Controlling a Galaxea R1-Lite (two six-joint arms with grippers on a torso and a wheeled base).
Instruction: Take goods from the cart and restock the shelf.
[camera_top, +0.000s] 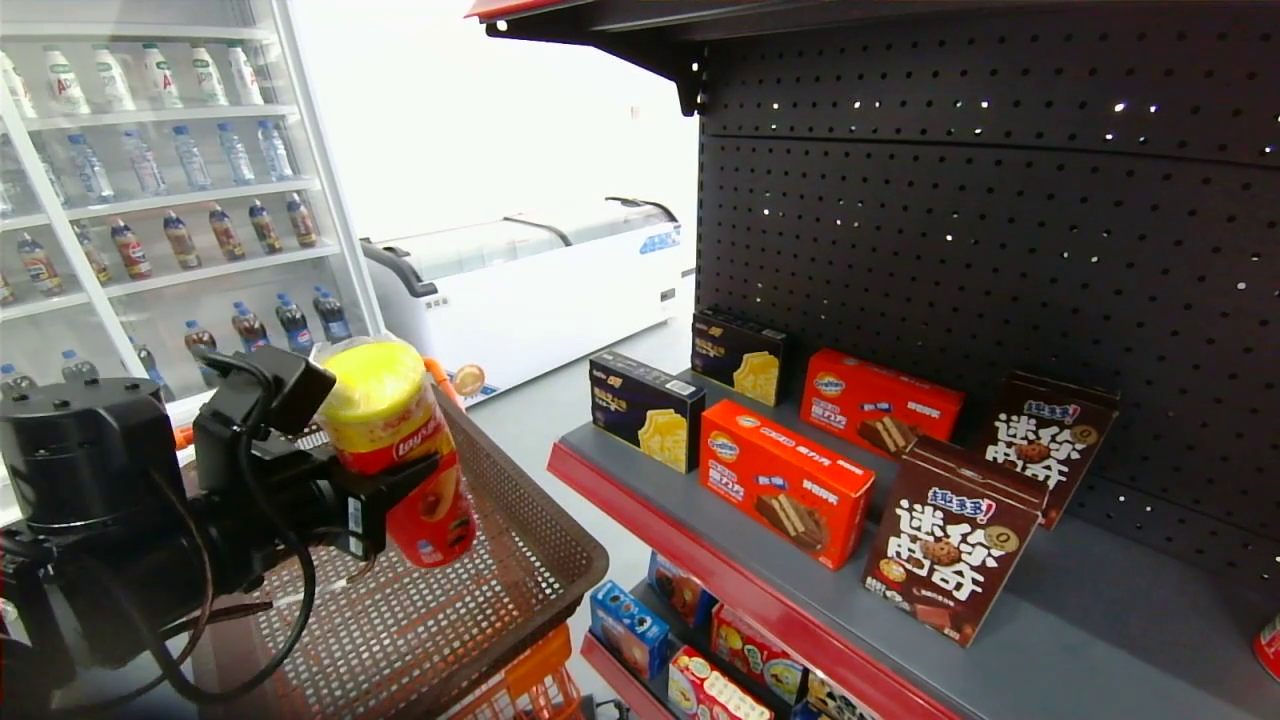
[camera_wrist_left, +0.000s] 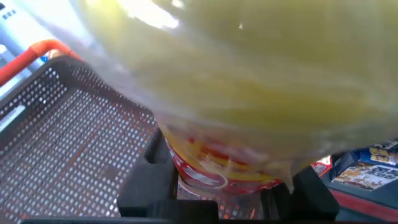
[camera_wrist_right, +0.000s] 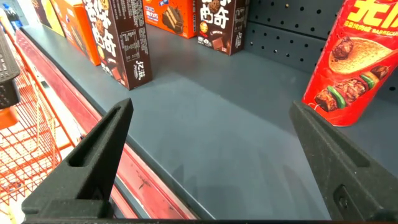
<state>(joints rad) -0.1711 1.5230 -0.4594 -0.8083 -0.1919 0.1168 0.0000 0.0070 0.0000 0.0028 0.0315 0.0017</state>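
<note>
Left gripper fingers pinch the chip can at mid-body, yellow lid up, can tilted, above the cart basket and inside its rim. Right gripper fingers spread wide over bare shelf deck. Open stretch between brown box and upright red can; red front lip edges the deck on the cart side

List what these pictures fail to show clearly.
Chip can: left wrist view, blurred, too close to the lens.
Red can: right wrist view, top cut by the frame edge; head view, mostly cut by the right edge.
Basket floor: head view, partly behind the left arm.
Lower boxes: head view, partly under the shelf lip.
</note>
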